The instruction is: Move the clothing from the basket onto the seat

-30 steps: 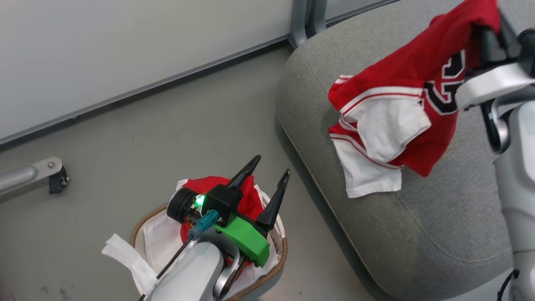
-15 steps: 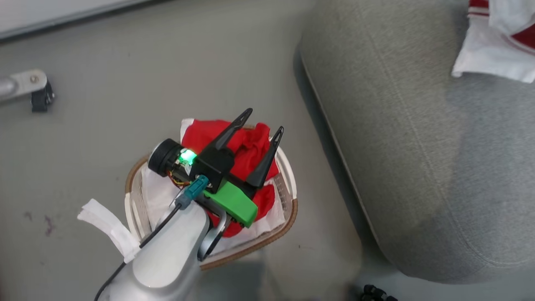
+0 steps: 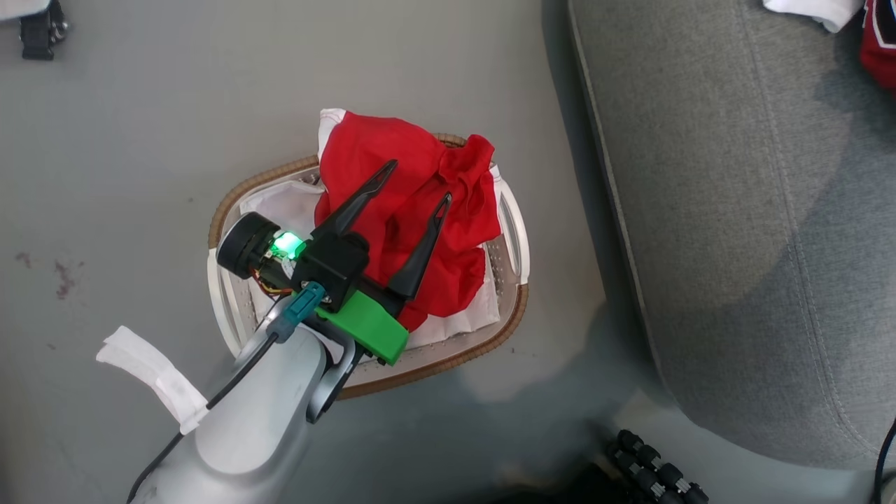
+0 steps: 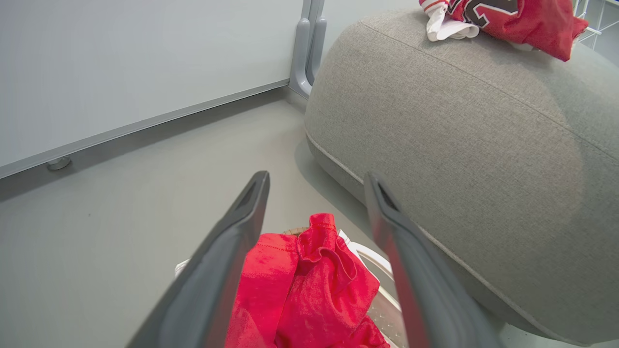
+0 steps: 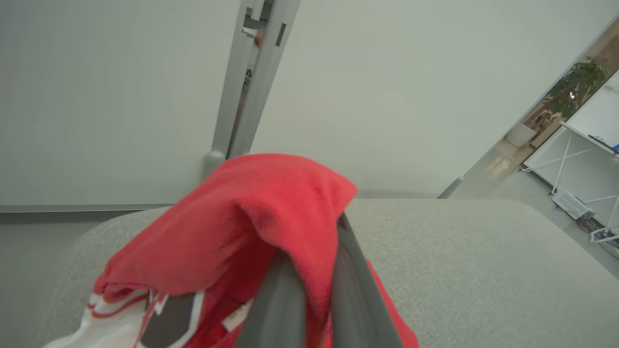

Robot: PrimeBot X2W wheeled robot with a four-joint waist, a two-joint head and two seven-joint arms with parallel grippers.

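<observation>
A plain red garment (image 3: 413, 203) lies bunched in the white basket (image 3: 448, 360) with its brown rim, on the floor beside the grey seat (image 3: 735, 210). My left gripper (image 3: 420, 182) hangs open just above it, fingers straddling the cloth. From the left wrist, the gripper (image 4: 316, 178) is wide apart over the red garment (image 4: 309, 290) and the basket's white wall (image 4: 372, 253). The red and white garment (image 4: 522, 19) rests on top of the seat (image 4: 459, 121). My right gripper (image 5: 319, 270) is shut on that garment (image 5: 251, 227), which drapes over its tips above the seat (image 5: 483, 251).
A black caster (image 3: 38, 28) stands on the floor at the far left. A white strip (image 3: 150, 374) sticks out from my left forearm. Black ribbed parts (image 3: 658, 476) sit at the bottom edge. A grey post (image 4: 307, 53) meets the wall behind the seat.
The head camera has tilted down, bringing the basket to the middle and pushing the right arm and its garment off the top. My left gripper stays open over the basket.
</observation>
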